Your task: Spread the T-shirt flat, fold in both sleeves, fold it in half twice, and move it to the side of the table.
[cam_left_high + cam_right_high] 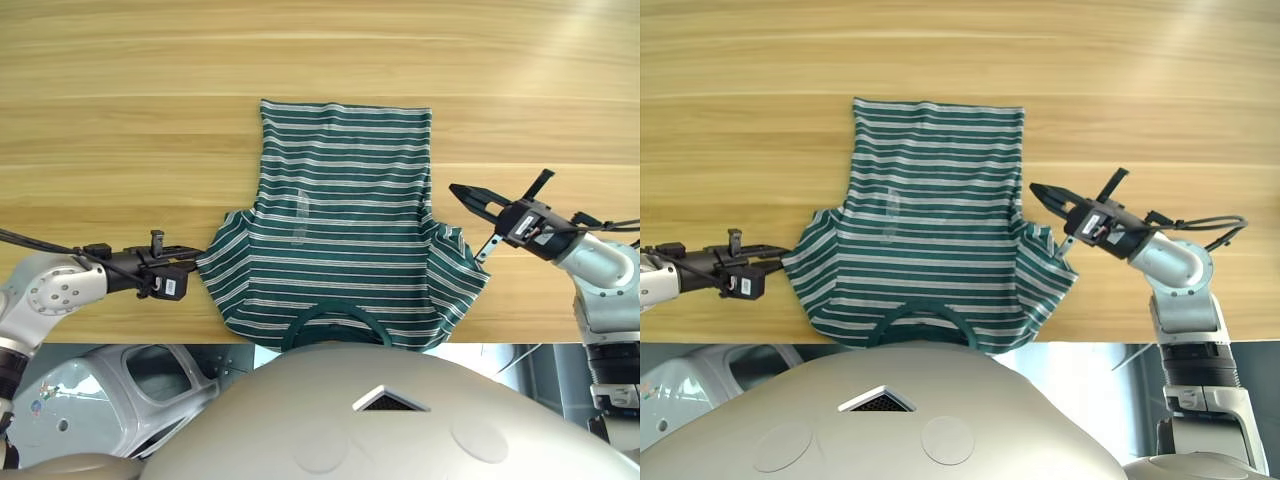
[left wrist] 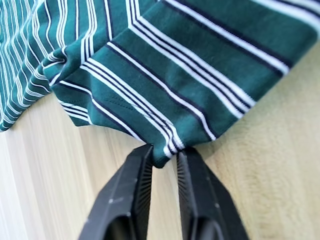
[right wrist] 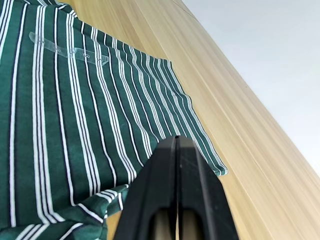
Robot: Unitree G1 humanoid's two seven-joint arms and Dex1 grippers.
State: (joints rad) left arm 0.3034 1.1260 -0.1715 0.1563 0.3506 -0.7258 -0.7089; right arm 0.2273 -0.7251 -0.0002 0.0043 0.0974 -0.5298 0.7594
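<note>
A green T-shirt (image 1: pixel 340 220) with white stripes lies on the wooden table (image 1: pixel 120 120), collar toward me and hem at the far side. Both short sleeves are spread outward, and the right sleeve (image 1: pixel 455 268) is rumpled. My left gripper (image 2: pixel 164 152) is low at the shirt's left side, shut on the tip of the left sleeve (image 1: pixel 225 250). My right gripper (image 1: pixel 455 190) hovers above the shirt's right edge, just beyond the right sleeve. Its fingers (image 3: pixel 167 165) are pressed together with nothing between them.
A clear sticker strip (image 1: pixel 300 215) lies on the shirt's chest. Bare wood stretches to the left, right and far side of the shirt. The table's near edge (image 1: pixel 100 343) runs just below the collar.
</note>
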